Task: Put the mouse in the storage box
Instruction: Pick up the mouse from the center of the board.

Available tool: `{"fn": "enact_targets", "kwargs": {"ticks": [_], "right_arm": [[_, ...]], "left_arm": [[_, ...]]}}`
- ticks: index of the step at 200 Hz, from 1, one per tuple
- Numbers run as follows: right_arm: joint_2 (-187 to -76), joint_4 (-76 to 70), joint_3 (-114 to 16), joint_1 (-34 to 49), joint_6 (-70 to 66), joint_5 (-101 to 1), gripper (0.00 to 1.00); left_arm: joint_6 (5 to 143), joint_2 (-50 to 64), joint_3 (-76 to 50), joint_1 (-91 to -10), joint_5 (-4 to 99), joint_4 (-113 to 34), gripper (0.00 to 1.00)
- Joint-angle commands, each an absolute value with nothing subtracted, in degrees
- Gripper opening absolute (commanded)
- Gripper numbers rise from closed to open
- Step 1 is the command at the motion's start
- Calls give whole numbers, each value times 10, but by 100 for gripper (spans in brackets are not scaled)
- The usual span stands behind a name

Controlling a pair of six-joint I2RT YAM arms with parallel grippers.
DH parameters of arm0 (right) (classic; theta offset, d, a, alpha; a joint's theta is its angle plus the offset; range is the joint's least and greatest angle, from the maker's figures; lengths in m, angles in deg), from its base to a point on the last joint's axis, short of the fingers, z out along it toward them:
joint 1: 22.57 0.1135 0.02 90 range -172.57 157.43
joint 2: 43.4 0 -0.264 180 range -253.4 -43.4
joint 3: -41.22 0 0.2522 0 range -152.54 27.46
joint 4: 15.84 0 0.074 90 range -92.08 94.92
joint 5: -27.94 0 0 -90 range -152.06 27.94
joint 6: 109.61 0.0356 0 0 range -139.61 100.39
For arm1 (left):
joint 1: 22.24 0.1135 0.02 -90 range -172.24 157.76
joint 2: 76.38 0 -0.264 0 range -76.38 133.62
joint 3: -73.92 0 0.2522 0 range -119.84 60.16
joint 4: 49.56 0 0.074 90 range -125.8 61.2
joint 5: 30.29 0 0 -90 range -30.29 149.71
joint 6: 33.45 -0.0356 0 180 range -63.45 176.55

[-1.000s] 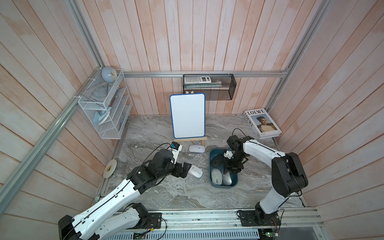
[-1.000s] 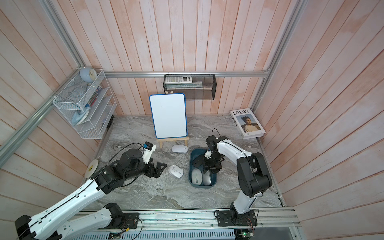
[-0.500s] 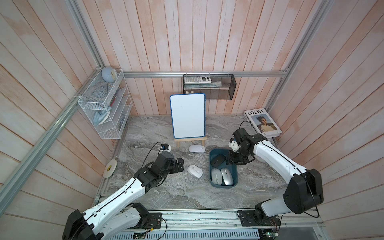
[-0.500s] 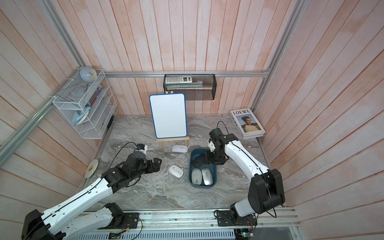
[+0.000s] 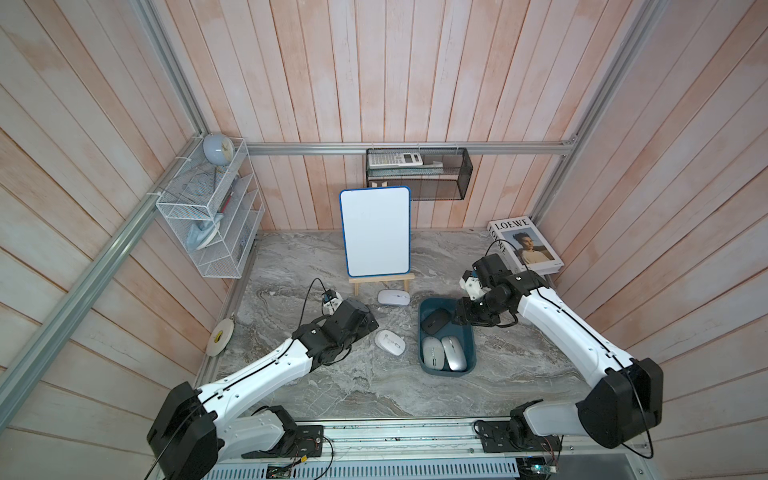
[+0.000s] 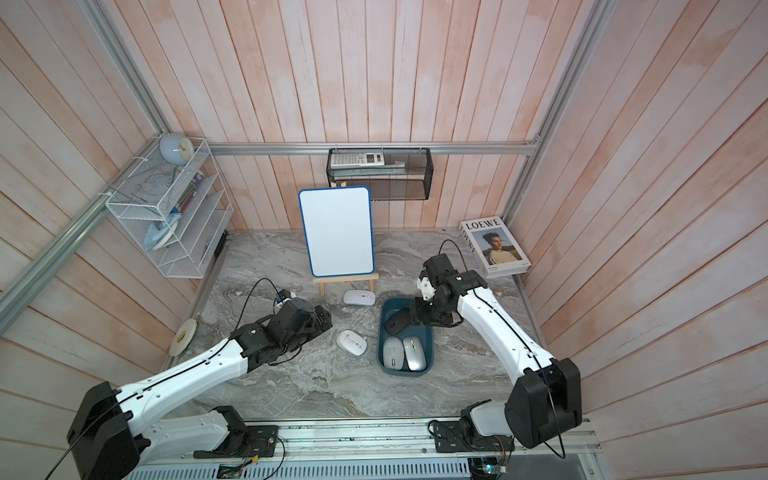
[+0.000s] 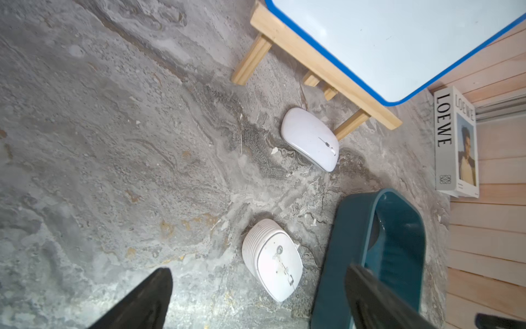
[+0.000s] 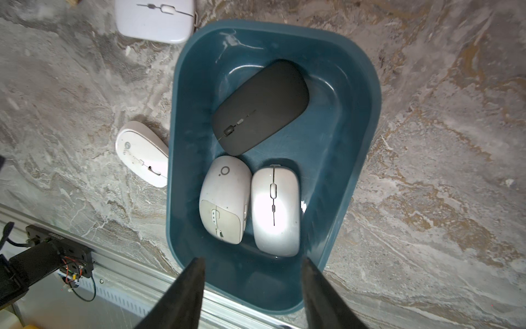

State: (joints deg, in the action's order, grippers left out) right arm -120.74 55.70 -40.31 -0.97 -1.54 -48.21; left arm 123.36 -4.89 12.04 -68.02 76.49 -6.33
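While your right gripper (image 8: 253, 260) is hanging over the near end of the storage box (image 5: 471, 345), its fingers are standing parted with nothing between them. Below it, an off-white mouse (image 8: 225, 199) and a silver mouse (image 8: 275, 208) are lying side by side at that near end. A black mouse (image 8: 260, 106) is lying slantwise toward the far end.

Just beside the box's left wall, on the marble table (image 5: 332, 386), a rounded white mouse (image 5: 390, 342) is waiting. Your left gripper (image 7: 257, 272) is hovering close to it with the fingers spread wide and empty. By my reading, you are lining up the pick on this one.

The next move is calling for care — the gap between that mouse and the box wall is looking narrow. One finger has to go down there without nudging the box. Straddle the mouse across its width, close, lift over the low wall, and aim for the free floor beside the black mouse. You are also needing the right arm out of the way first.

Farther back, a flat white mouse (image 5: 393, 298) is lying by the foot of the whiteboard easel (image 5: 376, 230), close to the box's far left corner — that one comes after.
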Motion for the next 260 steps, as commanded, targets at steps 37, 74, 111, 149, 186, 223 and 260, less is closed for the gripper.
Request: {"fn": "enact_targets", "kwargs": {"ticks": [37, 74, 111, 149, 186, 223, 260], "right_arm": [[-1158, 530, -378, -15, 1, -466, 58], [-1134, 516, -357, -20, -3, -461, 59], [-1102, 496, -325, -21, 6, -469, 59], [-1081, 486, -310, -25, 7, -477, 59], [-1087, 483, -311, -25, 10, -474, 59], [-1089, 475, -308, -25, 15, -468, 59], [-1090, 467, -299, -25, 22, -461, 59]], "left_arm": [[1424, 145, -47, -745, 836, 110, 100], [1494, 258, -147, -783, 855, 160, 100], [1505, 345, -214, -783, 828, 189, 100], [1540, 359, -197, -783, 822, 171, 100], [1557, 377, -210, -783, 814, 198, 100], [1565, 408, -212, -802, 782, 190, 100], [1557, 436, -243, -808, 789, 211, 100]]}}
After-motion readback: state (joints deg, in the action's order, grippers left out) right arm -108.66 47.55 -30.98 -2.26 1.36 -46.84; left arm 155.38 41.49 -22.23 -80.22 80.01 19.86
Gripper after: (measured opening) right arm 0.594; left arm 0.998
